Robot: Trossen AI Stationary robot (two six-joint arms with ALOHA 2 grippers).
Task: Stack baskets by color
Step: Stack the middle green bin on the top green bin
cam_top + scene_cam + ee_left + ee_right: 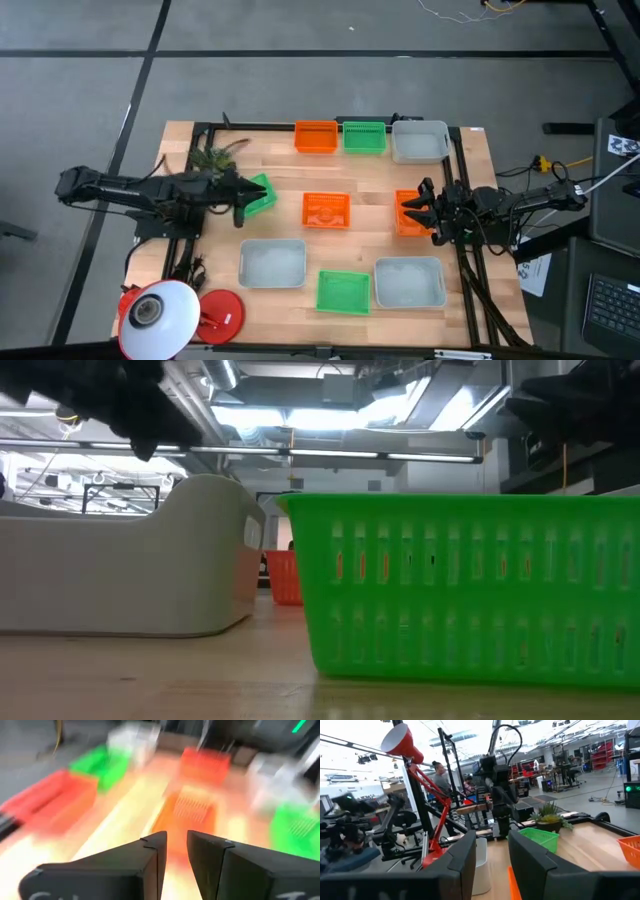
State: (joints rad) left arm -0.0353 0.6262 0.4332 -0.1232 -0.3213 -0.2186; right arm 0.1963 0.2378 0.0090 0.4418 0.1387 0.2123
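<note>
Left gripper [240, 203] hiding green basket [262, 191], right gripper [420, 208] covering orange basket [405, 224]; both empty, narrowly parted

A red-and-white lamp [165, 312] stands at the near left corner of the wooden desk [285, 225], its round red base [222, 312] beside the shade. A green plant [215, 156] sits near the far left corner. A keyboard [612, 303] lies off to the right. A person [440, 777] stands in the room beyond.
</note>
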